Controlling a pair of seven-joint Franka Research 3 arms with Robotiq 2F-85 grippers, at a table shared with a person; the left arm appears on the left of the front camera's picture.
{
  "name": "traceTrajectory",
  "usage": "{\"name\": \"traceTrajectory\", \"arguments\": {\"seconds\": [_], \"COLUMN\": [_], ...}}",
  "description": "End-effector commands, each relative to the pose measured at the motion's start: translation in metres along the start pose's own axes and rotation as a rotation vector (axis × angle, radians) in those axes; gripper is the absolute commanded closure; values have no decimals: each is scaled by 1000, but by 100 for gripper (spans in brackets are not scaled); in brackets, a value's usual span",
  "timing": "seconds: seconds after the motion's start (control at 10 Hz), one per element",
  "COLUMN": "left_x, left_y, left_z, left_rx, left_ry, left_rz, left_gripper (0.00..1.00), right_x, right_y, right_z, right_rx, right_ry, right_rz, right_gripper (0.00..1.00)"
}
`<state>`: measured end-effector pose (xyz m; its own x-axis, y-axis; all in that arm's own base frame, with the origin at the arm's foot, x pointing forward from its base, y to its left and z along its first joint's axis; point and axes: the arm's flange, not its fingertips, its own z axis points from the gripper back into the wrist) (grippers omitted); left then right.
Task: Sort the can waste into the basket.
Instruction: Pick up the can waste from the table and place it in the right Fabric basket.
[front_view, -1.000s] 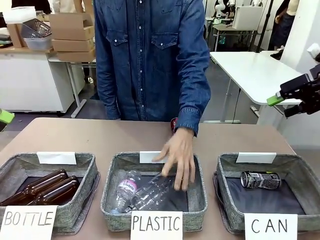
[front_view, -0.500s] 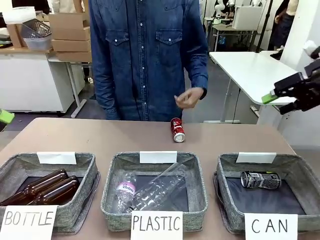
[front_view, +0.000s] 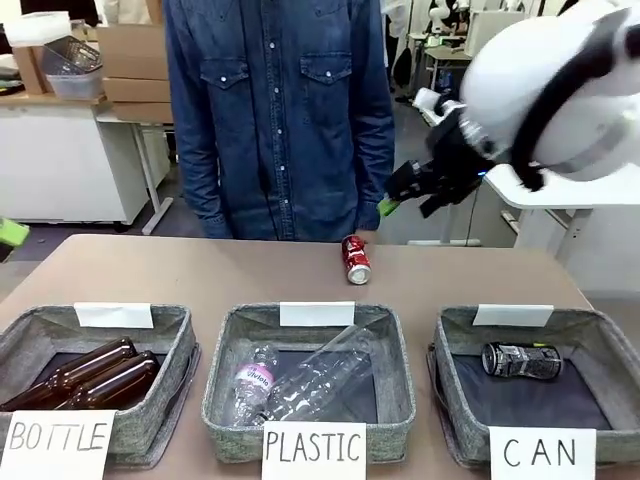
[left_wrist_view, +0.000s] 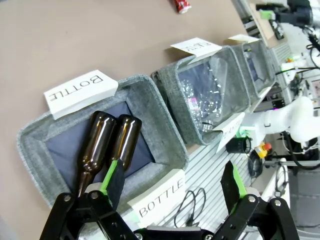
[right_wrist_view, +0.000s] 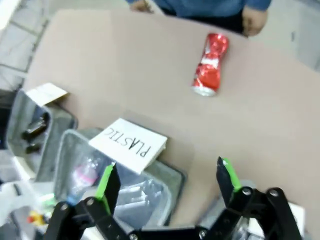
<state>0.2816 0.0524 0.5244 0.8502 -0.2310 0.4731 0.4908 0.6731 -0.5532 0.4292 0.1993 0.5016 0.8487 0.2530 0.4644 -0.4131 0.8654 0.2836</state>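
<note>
- The red can (front_view: 355, 259) lies on its side on the bare brown table (front_view: 180, 275), near the far edge, just in front of the person in the denim shirt (front_view: 275, 110).
- Its long axis runs roughly toward and away from the robot, tilted slightly; the silver end faces the robot and the baskets. In the right wrist view the red can (right_wrist_view: 210, 71) appears dented at the middle.
- The black and silver can (front_view: 520, 360) lies on its side inside the CAN basket (front_view: 455, 395), long axis across the table, its end toward the picture's left.
- The right gripper (front_view: 412, 195) hangs in the air above the table's far side, right of the red can and clear of it; its fingers stand wide apart with nothing between them.
- The left gripper (left_wrist_view: 172, 182) hovers over the BOTTLE basket (left_wrist_view: 165, 145), fingers spread wide and empty, with two brown bottles (left_wrist_view: 107, 145) lying below.
- The PLASTIC basket (front_view: 225, 385) holds clear bottles (front_view: 295, 385).
</note>
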Motion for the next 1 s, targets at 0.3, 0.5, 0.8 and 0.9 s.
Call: {"name": "traceTrajectory", "arguments": {"seconds": [0.3, 0.5, 0.8, 0.9], "left_x": [1, 1, 1, 1], "left_y": [-2, -2, -2, -2], "left_z": [2, 2, 2, 2], "left_rx": [-10, -10, -10, -10], "left_ry": [-1, -1, -1, -1], "left_rz": [17, 17, 17, 17], "left_gripper": [0, 0, 0, 0], "right_x": [82, 86, 84, 79], "right_y": [17, 3, -11, -10], "right_z": [-138, -181, -219, -216], "right_rx": [-242, -299, -361, -262], "right_ry": [183, 228, 252, 295], "right_rz": [4, -12, -7, -39], "right_gripper": [0, 0, 0, 0]}}
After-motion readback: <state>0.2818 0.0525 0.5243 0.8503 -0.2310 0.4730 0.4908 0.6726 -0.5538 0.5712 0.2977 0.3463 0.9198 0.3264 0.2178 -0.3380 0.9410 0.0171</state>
